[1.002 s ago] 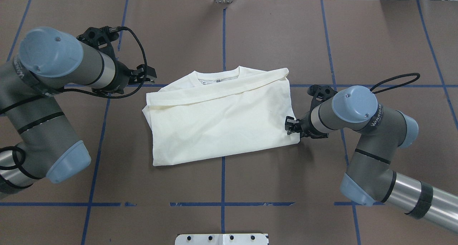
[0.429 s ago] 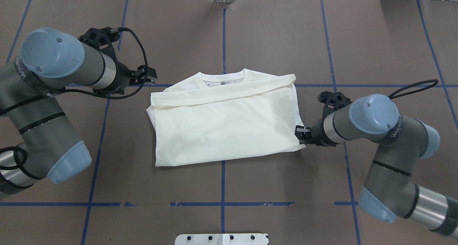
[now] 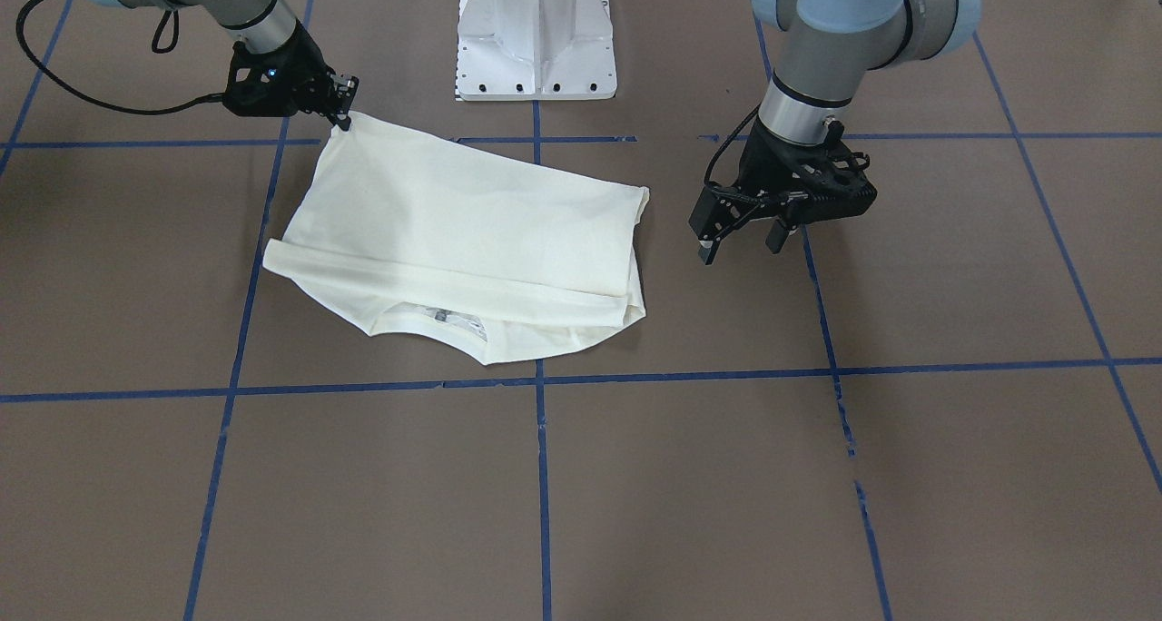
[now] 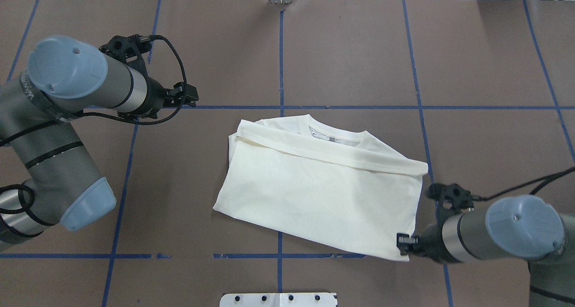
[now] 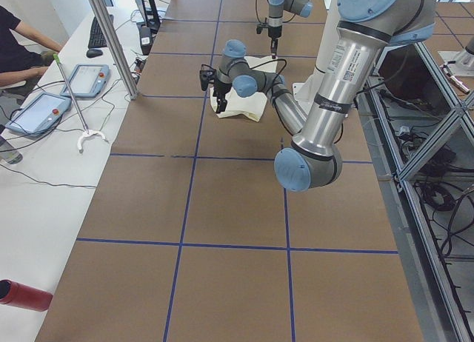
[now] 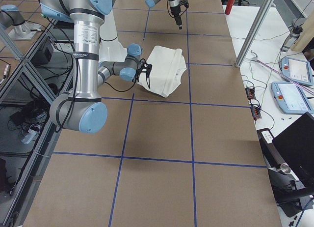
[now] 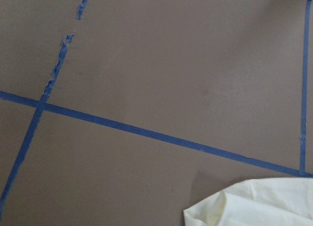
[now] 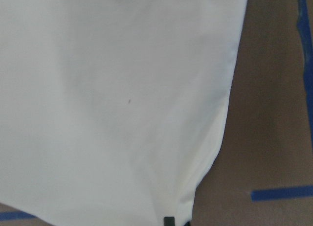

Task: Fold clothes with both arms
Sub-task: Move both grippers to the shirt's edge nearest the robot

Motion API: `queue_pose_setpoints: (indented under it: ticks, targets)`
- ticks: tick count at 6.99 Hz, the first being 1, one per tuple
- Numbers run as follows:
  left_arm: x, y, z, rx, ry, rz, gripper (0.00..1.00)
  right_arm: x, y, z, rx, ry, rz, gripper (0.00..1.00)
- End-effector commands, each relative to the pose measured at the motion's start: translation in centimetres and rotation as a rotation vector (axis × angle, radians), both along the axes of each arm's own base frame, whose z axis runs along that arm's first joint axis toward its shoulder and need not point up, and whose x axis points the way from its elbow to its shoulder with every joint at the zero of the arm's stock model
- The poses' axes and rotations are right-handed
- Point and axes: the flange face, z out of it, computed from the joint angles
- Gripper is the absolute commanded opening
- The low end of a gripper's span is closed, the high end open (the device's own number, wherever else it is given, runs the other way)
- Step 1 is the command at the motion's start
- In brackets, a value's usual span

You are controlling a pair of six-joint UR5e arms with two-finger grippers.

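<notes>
Left gripper [image 3: 740, 244] hovering, jaws apart; right gripper [image 3: 343, 113] low, seemingly pinched on T-shirt [image 3: 454, 221] corner.

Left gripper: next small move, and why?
Probably toward the free near corner of the T-shirt. The left gripper hangs open, apart from it, while the right gripper is shut on the other near corner; a two-arm fold likely needs both corners held.
</notes>
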Motion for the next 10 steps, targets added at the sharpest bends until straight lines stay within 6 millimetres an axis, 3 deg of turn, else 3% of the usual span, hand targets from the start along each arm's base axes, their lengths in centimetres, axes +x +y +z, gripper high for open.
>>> queue_pose_setpoints:
  ticks: [1, 2, 3, 5, 7, 8, 9, 10]
  targets:
    - [0.3, 0.4, -0.5, 0.001, 0.013, 0.000, 1.00, -0.8, 6.9, 0.3, -0.029, 0.026, -0.095, 0.24]
    - [0.7, 1.0, -0.9, -0.012, 0.027, 0.001, 1.00, -0.2, 7.1, -1.1, -0.048, 0.001, -0.081, 0.99]
    - [2.2, 2.5, -1.4, -0.058, 0.056, -0.001, 1.00, 1.0, 5.6, -2.8, -0.058, -0.033, -0.023, 1.00]
    - [7.6, 8.2, -1.7, -0.207, 0.106, 0.008, 1.00, 3.4, -0.5, -5.2, -0.042, -0.099, 0.136, 1.00]
    - [13.2, 15.5, -1.7, -0.286, 0.109, 0.050, 0.99, 4.8, -4.3, -6.8, -0.028, -0.141, 0.229, 1.00]
    - [15.3, 16.5, -0.6, -0.299, 0.090, 0.063, 0.98, 5.0, -5.0, -6.8, -0.024, -0.141, 0.248, 1.00]
    - [17.0, 15.6, 1.0, -0.281, 0.101, 0.043, 0.97, 5.2, -5.3, -6.9, -0.023, -0.142, 0.256, 1.00]
    - [17.5, 15.3, 1.6, -0.278, 0.102, 0.036, 0.93, 5.1, -5.3, -6.9, -0.023, -0.142, 0.256, 1.00]
